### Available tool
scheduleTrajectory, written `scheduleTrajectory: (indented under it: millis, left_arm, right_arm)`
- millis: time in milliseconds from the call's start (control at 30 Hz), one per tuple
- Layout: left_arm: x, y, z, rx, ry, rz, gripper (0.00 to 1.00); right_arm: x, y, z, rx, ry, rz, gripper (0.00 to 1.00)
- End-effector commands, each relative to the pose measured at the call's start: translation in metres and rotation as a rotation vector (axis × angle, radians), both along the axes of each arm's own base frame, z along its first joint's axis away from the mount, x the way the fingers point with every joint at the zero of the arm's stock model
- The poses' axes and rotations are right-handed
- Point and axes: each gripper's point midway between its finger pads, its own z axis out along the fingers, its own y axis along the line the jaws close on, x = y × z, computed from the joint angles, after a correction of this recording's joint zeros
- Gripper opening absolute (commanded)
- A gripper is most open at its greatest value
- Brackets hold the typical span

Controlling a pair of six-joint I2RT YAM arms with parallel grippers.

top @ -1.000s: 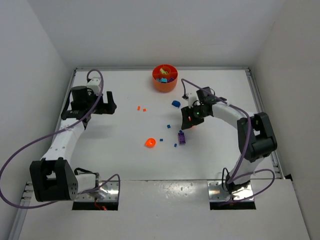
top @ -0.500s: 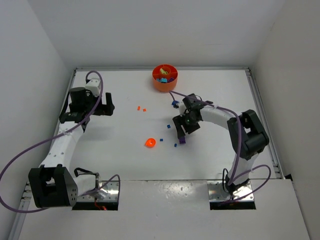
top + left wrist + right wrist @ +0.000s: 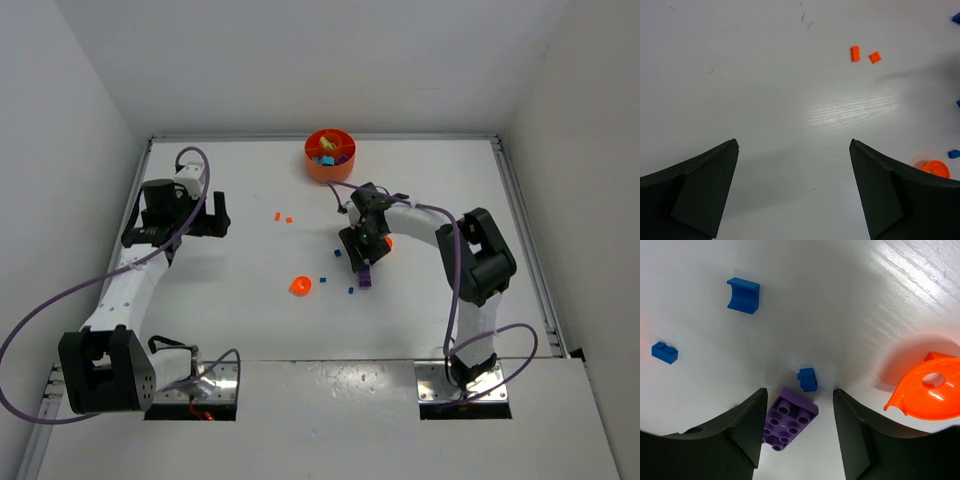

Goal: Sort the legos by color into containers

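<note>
A purple studded lego (image 3: 790, 419) lies flat on the table between the fingers of my right gripper (image 3: 799, 391), close against the left finger, with a gap to the right one. That gripper is open. From above, the right gripper (image 3: 362, 258) hangs low over the purple lego (image 3: 365, 280). A tiny blue lego (image 3: 807, 379) lies just beyond the purple one. The orange dish of containers (image 3: 330, 170) stands at the far middle, holding several coloured pieces. My left gripper (image 3: 793, 142) is open and holds nothing; in the top view the left gripper (image 3: 222, 215) hovers at the left.
Two small orange pieces (image 3: 855, 53) lie ahead of the left gripper. An orange round piece (image 3: 930, 390) sits right of the right fingers; it is also in the top view (image 3: 301, 286). A blue curved piece (image 3: 743, 295) and a blue brick (image 3: 664, 352) lie farther off.
My right gripper has swung left and down, from beside the purple lego to straddling it, with the jaws about as wide as before. The left arm shifted only slightly.
</note>
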Motion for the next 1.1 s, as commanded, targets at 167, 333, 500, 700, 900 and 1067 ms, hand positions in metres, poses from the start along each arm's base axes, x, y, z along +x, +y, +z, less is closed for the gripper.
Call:
scheduleTrajectory:
  millis: [167, 333, 500, 700, 900, 1067]
  left_arm:
    - [-0.004, -0.004, -0.008, 0.007, -0.008, -0.025, 1.0]
    - [-0.005, -0.004, -0.01, 0.015, -0.019, -0.029, 1.0]
    - [-0.005, -0.004, -0.01, 0.015, -0.019, -0.029, 1.0]
    - [-0.007, -0.005, -0.001, 0.029, -0.057, -0.047, 1.0]
    - [-0.008, -0.008, 0.007, 0.038, -0.097, -0.077, 1.0]
    - [-0.004, -0.009, 0.014, 0.035, -0.121, -0.085, 1.0]
  right_arm:
    - [-0.015, -0.009, -0.005, -0.066, 0.06, -0.008, 0.54]
    - [-0.021, -0.012, -0.006, -0.071, 0.072, -0.016, 0.54]
    - [-0.028, -0.01, -0.011, -0.072, 0.097, -0.014, 0.35]
    - [-0.025, 0.004, 0.001, -0.009, 0.11, 0.01, 0.02]
    - [0.004, 0.023, 0.032, 0.077, 0.044, 0.02, 0.0]
    - [0.034, 0.031, 0.06, 0.132, -0.116, 0.018, 0.0]
